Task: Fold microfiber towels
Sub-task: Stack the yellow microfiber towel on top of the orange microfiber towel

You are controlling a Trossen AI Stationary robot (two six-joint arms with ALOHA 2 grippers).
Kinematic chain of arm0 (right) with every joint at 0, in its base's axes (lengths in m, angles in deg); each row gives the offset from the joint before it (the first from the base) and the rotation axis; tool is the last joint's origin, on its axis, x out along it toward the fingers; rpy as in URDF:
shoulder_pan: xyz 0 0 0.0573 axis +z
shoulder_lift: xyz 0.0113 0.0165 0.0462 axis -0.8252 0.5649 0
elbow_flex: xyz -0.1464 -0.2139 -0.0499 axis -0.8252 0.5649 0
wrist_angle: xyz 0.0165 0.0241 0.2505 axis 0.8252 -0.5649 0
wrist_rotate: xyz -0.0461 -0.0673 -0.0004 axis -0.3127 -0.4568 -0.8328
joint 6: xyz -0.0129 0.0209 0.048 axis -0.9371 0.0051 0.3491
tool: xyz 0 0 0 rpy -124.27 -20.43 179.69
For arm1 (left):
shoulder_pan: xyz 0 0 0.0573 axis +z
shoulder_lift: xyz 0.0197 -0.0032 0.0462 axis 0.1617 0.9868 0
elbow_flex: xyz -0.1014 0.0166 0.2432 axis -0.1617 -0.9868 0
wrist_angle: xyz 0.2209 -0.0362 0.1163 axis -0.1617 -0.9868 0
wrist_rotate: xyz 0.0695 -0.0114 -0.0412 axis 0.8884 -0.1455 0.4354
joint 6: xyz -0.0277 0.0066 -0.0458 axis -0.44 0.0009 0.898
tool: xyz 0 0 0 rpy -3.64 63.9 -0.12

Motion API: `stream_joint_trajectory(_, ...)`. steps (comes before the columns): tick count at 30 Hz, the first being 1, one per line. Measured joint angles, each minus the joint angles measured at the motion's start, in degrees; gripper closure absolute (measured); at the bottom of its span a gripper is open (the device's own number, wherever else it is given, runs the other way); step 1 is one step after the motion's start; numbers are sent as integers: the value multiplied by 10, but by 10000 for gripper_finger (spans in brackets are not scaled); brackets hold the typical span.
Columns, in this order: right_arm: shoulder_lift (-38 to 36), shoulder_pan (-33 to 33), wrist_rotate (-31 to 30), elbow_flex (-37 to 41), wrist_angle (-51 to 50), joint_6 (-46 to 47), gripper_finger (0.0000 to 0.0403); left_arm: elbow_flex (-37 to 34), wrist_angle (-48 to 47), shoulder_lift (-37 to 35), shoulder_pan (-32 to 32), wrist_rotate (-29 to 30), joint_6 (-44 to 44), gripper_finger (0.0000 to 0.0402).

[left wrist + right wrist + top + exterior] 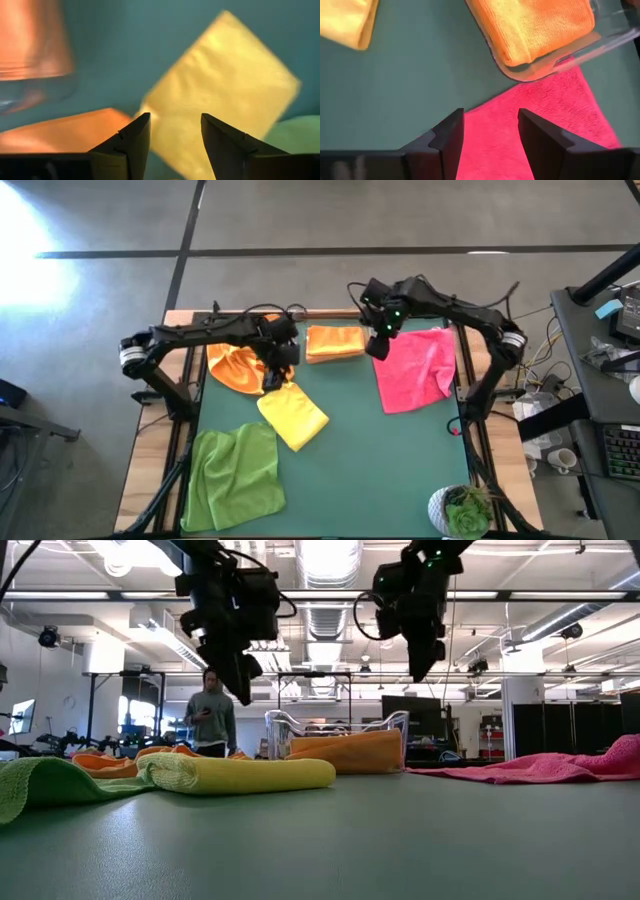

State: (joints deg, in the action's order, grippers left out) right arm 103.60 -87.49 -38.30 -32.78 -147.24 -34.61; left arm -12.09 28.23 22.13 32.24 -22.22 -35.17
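Observation:
A folded yellow towel [293,416] lies on the green mat. A crumpled orange towel [234,366] lies at the far left. A second orange towel [333,343], folded, sits in the clear bin [555,67]. A hot pink towel [415,367] lies spread at the right, a lime green towel [235,476] at the near left. My left gripper [274,373] hangs open above the yellow towel's far end [220,90], touching nothing. My right gripper [379,345] hangs open above the pink towel's left edge [492,145], touching nothing.
A potted plant [462,510] stands at the table's near right corner. A person [211,712] stands in the room beyond the table. Bare green mat [390,460] lies in the middle and near right.

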Motion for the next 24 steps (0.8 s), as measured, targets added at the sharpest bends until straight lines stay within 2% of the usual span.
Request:
stream_joint_trajectory(6,-70,33,0,88,58,105,227,-31,44,2,-6,-44,0,242)
stream_joint_trajectory(12,-118,98,0,158,136,215,227,-57,61,3,-21,-70,7,242)
stream_joint_trajectory(18,-126,193,-1,202,254,318,227,-83,30,-9,-56,-65,50,242)
stream_joint_trajectory(24,-94,281,-24,208,375,385,227,-95,26,-47,-93,-6,65,242)
